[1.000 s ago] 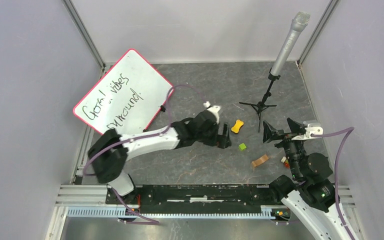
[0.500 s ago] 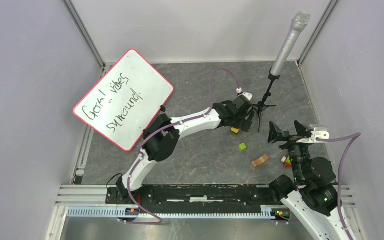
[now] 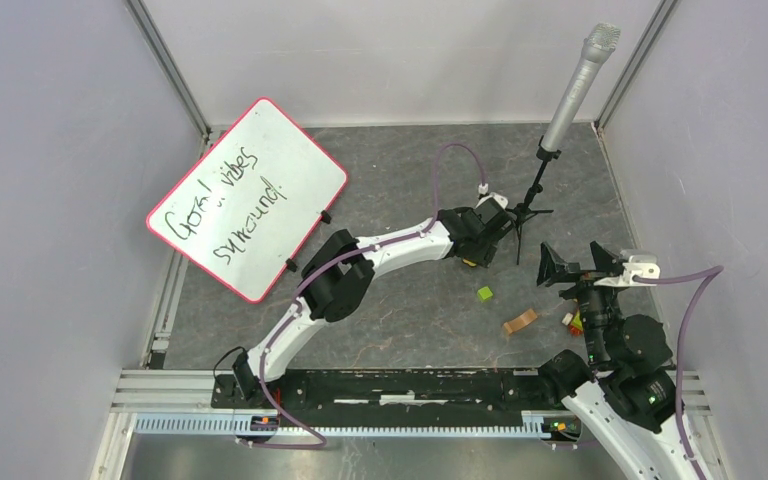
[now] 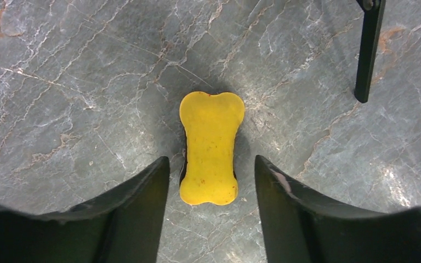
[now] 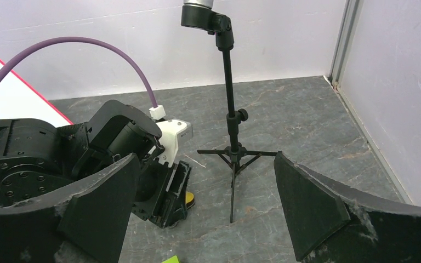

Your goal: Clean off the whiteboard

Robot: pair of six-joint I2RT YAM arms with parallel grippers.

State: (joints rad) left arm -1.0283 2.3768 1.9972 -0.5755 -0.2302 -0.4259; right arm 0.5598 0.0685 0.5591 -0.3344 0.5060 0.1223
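The whiteboard (image 3: 250, 205) sits at the far left of the desk (image 3: 410, 160), turned at an angle with one corner out past the desk's left edge. It seems to lean on the left wall, though the overhead view does not settle that. Two lines of dark handwriting cross its upper left part and middle, so none of the erasing is done. It looks like a thin, stiff, light panel with a slick face and a red-pink rim. Under wiping pressure it would probably slide or rock, so it is best steadied at the bare rim near its right corner, clear of the writing and of the small black clips. Well to its right, near the desk's middle, lies a yellow bone-shaped eraser (image 4: 210, 147) with a dark layer showing along its lower left side. It is likely light and somewhat soft, and it is easiest to take across its narrow waist. The left gripper (image 4: 211, 163) hangs tilted over it, with its jaws apart on either side of the nearer half. A sliver of desk shows on both sides, so nothing is gripped yet. Just beyond the eraser is a foot of the microphone stand (image 3: 525, 210), close enough to be knocked. A green cube (image 3: 485, 293) and a brown piece (image 3: 520, 321) lie nearer the arms. The right gripper (image 5: 205, 159) hovers off to the right, facing the microphone stand, its jaws spread wide and empty.
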